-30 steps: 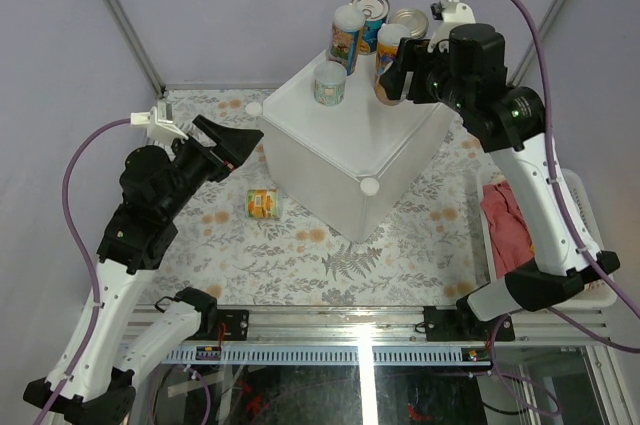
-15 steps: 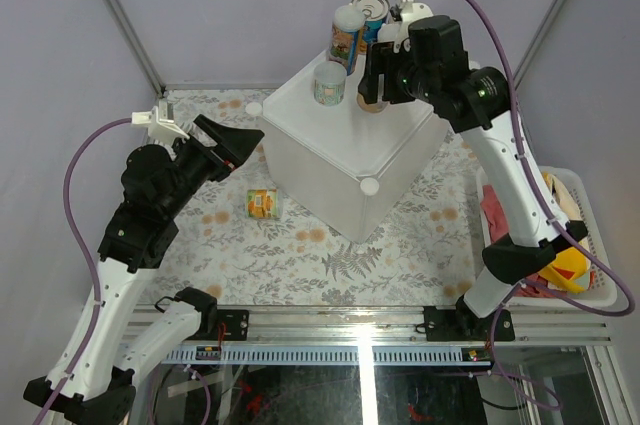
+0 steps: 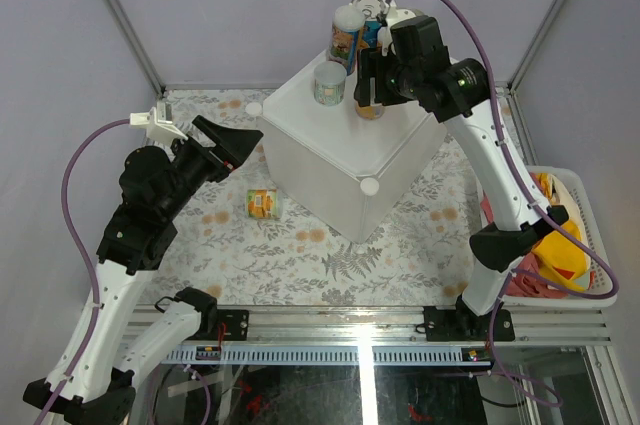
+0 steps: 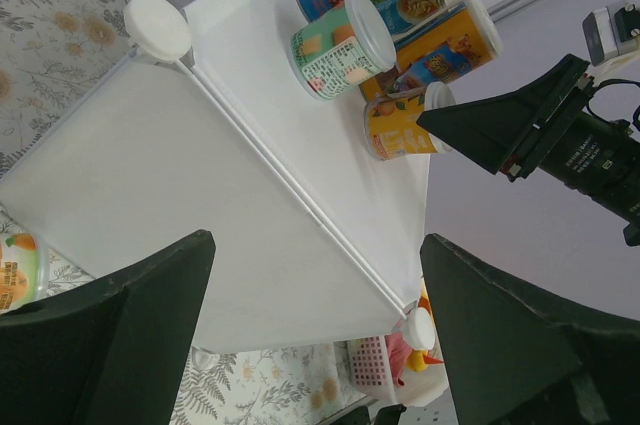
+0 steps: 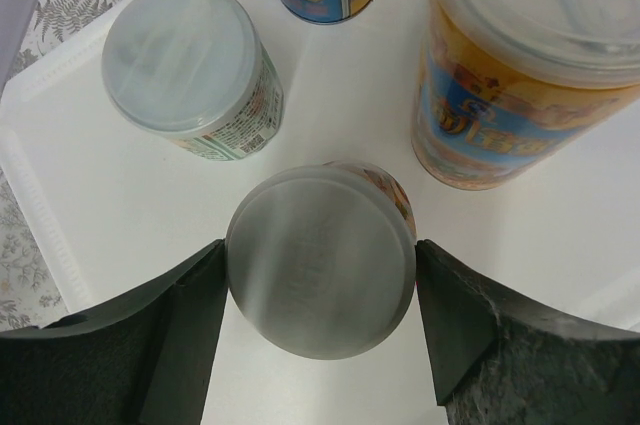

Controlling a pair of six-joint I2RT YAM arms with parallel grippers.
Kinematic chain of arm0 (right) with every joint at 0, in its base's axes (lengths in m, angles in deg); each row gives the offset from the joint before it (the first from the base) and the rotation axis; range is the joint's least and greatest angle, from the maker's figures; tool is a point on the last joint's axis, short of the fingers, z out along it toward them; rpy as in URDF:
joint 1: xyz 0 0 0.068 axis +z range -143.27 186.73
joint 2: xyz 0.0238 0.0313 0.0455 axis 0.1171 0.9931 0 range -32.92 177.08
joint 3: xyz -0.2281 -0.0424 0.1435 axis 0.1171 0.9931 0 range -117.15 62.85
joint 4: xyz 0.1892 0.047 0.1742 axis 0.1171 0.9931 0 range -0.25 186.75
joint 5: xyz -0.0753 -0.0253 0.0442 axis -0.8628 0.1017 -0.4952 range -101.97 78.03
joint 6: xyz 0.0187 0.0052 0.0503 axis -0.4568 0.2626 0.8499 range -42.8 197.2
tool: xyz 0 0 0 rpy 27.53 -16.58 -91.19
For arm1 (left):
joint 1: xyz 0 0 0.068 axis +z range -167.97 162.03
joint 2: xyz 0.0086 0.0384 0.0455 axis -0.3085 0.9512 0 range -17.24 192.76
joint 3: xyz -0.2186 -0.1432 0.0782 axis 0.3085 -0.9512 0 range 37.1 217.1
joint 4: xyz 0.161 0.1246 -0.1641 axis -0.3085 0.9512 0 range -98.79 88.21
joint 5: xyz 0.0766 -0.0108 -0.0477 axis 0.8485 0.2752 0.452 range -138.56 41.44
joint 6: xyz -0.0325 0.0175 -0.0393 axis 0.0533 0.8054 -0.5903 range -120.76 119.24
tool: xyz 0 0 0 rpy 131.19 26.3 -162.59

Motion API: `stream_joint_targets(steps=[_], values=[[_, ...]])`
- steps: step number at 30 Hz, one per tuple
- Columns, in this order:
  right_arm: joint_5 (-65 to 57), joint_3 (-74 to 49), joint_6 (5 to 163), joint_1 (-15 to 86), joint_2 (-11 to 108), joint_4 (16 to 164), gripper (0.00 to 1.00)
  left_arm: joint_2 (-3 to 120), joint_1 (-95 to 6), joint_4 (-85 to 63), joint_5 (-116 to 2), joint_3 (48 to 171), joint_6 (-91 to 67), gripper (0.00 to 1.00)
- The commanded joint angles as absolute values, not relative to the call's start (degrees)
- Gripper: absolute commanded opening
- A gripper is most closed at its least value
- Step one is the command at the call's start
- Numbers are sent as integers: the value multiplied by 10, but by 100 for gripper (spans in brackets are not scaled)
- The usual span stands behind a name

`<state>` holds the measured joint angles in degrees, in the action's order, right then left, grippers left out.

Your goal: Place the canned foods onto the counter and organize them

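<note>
The counter (image 3: 330,160) is a white box with corner knobs, also in the left wrist view (image 4: 150,175) and the right wrist view (image 5: 130,215). My right gripper (image 3: 368,85) (image 5: 320,265) is shut on an orange can with a white lid (image 5: 320,255) (image 4: 400,125), held upright at the counter top. I cannot tell whether it rests there. Beside it stand a small green-labelled can (image 3: 329,83) (image 5: 195,75), a tall can (image 3: 346,33), a blue can (image 3: 372,5) and a large orange can (image 5: 530,75). One yellow can (image 3: 263,204) lies on the table. My left gripper (image 3: 235,145) (image 4: 315,315) is open and empty, left of the counter.
A white slatted basket (image 3: 600,285) with pink and yellow cloths stands at the right edge. The table (image 3: 290,255) has a floral cover. Metal frame posts rise at the back corners.
My right gripper has carried the orange can left from the counter's far right corner to beside the small green can and lowered it. The left arm has not moved.
</note>
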<state>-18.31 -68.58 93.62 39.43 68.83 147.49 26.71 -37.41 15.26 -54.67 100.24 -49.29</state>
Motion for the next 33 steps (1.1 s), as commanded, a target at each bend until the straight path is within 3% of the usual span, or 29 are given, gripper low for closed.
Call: stream_joint_targets(steps=[1,29,33], values=[[-165,-734,926,401,683,1456,0,260,-370,145,-541,1015,-480,84],[-139,-767,947,401,707,1512,0,249,-370,147,-544,1009,-486,84],[-138,-768,947,400,709,1518,6,247,-370,148,-545,1009,-486,84]])
